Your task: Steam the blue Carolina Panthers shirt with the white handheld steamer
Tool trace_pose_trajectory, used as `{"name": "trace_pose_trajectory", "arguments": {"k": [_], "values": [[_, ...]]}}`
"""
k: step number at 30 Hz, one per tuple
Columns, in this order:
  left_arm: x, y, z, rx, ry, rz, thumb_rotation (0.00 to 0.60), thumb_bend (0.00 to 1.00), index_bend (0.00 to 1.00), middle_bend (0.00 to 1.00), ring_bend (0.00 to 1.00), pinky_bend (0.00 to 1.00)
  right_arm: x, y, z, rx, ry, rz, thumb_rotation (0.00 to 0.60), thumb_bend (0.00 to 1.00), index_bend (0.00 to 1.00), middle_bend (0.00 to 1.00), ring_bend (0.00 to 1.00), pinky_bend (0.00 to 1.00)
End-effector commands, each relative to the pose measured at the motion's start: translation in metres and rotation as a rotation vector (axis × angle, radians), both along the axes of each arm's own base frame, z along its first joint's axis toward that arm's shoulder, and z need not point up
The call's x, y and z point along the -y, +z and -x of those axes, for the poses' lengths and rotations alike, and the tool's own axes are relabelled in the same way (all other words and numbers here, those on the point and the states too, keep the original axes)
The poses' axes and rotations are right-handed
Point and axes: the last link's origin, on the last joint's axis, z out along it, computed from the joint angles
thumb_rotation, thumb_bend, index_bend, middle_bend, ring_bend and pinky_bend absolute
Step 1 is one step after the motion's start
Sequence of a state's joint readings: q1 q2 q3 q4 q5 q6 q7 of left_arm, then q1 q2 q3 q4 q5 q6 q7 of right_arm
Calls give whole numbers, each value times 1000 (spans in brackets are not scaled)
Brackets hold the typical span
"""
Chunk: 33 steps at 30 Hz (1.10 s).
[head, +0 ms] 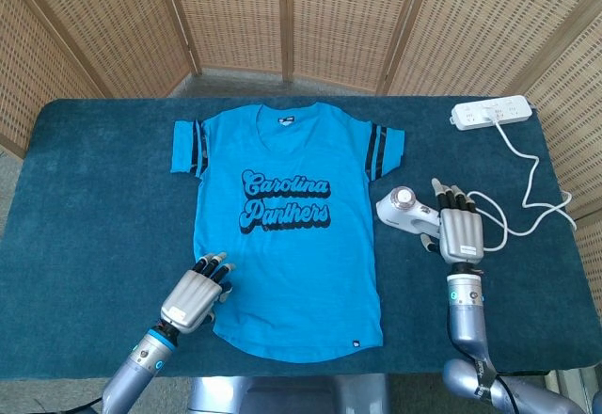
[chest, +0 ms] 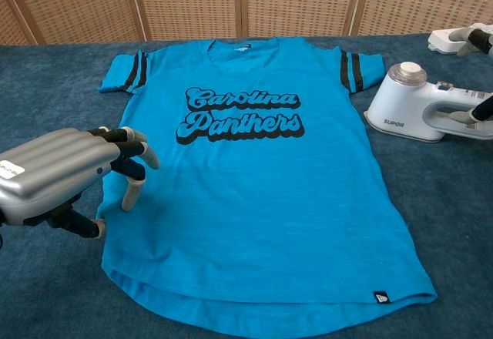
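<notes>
The blue Carolina Panthers shirt (head: 287,221) (chest: 254,169) lies flat on the dark blue table, print side up. Right of it the white handheld steamer (head: 406,207) (chest: 416,108) stands upright, its round head toward the shirt. My right hand (head: 459,230) hovers over the steamer's handle with fingers stretched out; in the chest view only its fingertips (chest: 479,40) and thumb beside the handle show at the right edge. My left hand (head: 196,301) (chest: 58,177) rests at the shirt's lower left edge, fingers bent down onto the cloth, holding nothing.
A white power strip (head: 491,113) (chest: 454,40) lies at the table's far right, and its white cord (head: 536,193) loops down past my right hand. Wicker screens stand behind the table (head: 94,179).
</notes>
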<state>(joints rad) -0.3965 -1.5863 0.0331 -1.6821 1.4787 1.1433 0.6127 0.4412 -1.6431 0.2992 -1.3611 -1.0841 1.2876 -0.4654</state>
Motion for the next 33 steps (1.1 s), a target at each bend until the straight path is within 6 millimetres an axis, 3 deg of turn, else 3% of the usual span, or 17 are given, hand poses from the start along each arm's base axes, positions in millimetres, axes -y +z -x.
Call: {"name": "trace_pose_trajectory", "arguments": {"k": [1, 22, 33], "values": [[0, 0, 0, 1, 1, 2, 497, 380, 609, 248, 114, 150, 5, -2, 5, -25, -10, 6, 600, 267, 24, 166, 124, 173], [0, 1, -3, -1, -1, -1, 494, 379, 609, 248, 113, 150, 24, -10, 30, -144, -45, 30, 600, 309, 74, 180, 124, 163], [-2, 2, -4, -2, 0, -8, 495, 380, 609, 248, 114, 150, 40, -2, 42, -231, -40, 55, 600, 313, 103, 194, 124, 161]]}}
